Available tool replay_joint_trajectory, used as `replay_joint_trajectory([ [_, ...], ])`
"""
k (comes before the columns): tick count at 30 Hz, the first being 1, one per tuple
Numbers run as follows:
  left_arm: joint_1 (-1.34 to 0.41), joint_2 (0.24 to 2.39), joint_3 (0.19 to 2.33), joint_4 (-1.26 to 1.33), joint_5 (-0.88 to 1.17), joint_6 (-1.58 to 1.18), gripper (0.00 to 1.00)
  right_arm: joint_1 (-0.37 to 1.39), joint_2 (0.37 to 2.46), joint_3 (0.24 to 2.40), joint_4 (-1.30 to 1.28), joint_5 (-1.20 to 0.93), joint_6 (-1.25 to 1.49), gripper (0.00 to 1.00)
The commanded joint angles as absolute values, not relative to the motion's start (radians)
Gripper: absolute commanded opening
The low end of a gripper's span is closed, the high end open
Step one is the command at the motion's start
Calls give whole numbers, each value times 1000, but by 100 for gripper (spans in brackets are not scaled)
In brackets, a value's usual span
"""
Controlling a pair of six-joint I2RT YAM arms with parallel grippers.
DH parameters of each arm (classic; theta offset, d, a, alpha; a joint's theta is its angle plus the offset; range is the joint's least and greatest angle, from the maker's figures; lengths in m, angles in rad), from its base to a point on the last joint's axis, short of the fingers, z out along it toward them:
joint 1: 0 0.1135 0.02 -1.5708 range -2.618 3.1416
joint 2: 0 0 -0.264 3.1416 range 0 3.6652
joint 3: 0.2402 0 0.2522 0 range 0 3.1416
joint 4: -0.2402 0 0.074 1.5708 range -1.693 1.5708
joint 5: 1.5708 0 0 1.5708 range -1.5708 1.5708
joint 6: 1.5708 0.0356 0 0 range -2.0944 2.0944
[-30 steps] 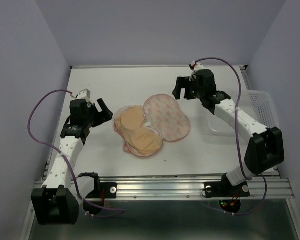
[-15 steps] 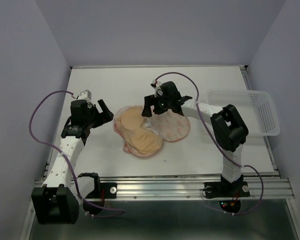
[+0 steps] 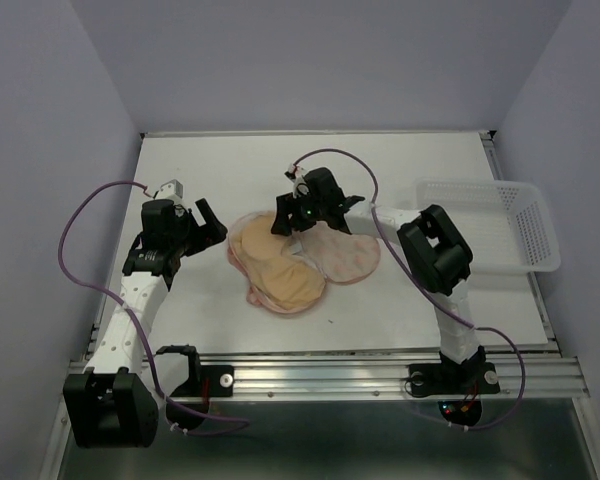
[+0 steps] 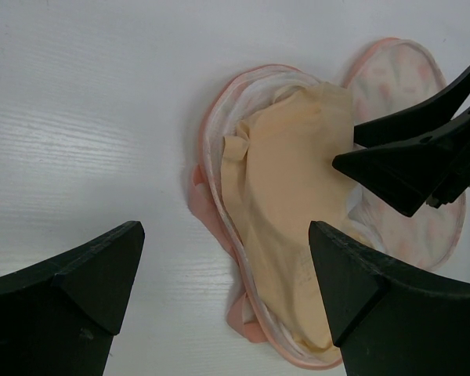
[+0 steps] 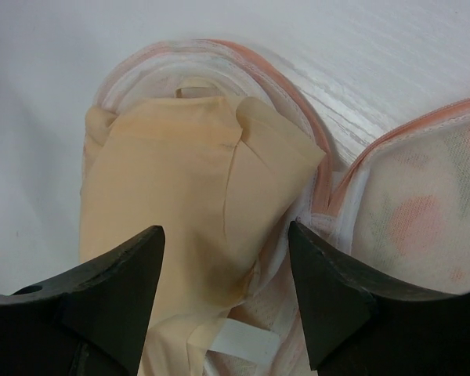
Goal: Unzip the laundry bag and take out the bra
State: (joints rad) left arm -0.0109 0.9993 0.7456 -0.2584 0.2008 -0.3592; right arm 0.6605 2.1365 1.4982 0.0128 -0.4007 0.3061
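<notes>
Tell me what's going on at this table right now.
The laundry bag lies unzipped and folded open on the table, with the tan bra exposed on its left half. The right gripper hangs over the bra's far end, jaws apart on either side of the fabric and not closed on it. The left gripper sits open beside the bag, holding nothing. The bra is not yet out.

Peach laundry bag (image 3: 348, 252) unzipped, tan bra (image 3: 275, 262) inside

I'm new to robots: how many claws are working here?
2: the left gripper is left of the bag; the right gripper is over the bra inside it.
</notes>
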Motion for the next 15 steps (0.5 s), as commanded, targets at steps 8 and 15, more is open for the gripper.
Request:
replay_joint_trajectory([
  [8,-8,996,733,-229,193,-345,99,696,2213,1571,112,-431,301,62],
  [15,-8,999,732,-227,195,-345,99,696,2171,1479,115,-332,322,52],
])
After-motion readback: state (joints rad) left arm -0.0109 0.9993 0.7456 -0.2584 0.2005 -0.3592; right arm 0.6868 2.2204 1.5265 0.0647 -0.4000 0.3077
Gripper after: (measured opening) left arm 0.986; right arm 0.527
